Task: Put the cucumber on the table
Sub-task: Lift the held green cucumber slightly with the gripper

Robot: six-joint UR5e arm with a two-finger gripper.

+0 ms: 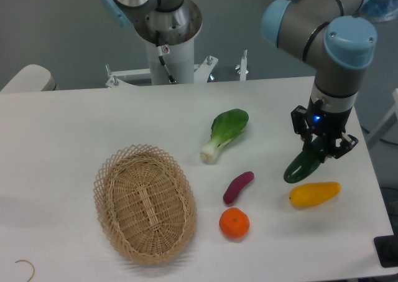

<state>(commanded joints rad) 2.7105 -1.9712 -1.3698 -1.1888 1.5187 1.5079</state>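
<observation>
While the arm is reaching down over the right part of the table [74, 120], the gripper [323, 146] is clamping its fingers around the upper end of the cucumber [303, 164]. That cucumber is hanging tilted, lower end pointing down and to the left, and I honestly can't tell if the tip is touching the tabletop or sitting just above it.

Taking the cucumber as the landmark: the yellow fruit [314, 194] is lying just below it, really close but apparently not touching. The purple sweet potato [238, 187] is lying off to its left, and the orange [234, 223] is sitting further down and left, right below the sweet potato. The bok choy [225, 132] is lying up and to the left, leafy end pointing up and right, white stem down-left. The wicker basket [144, 202] is sitting well away to the left, and a thin loop of wire or string [26, 268] is showing way off by the bottom-left corner
</observation>
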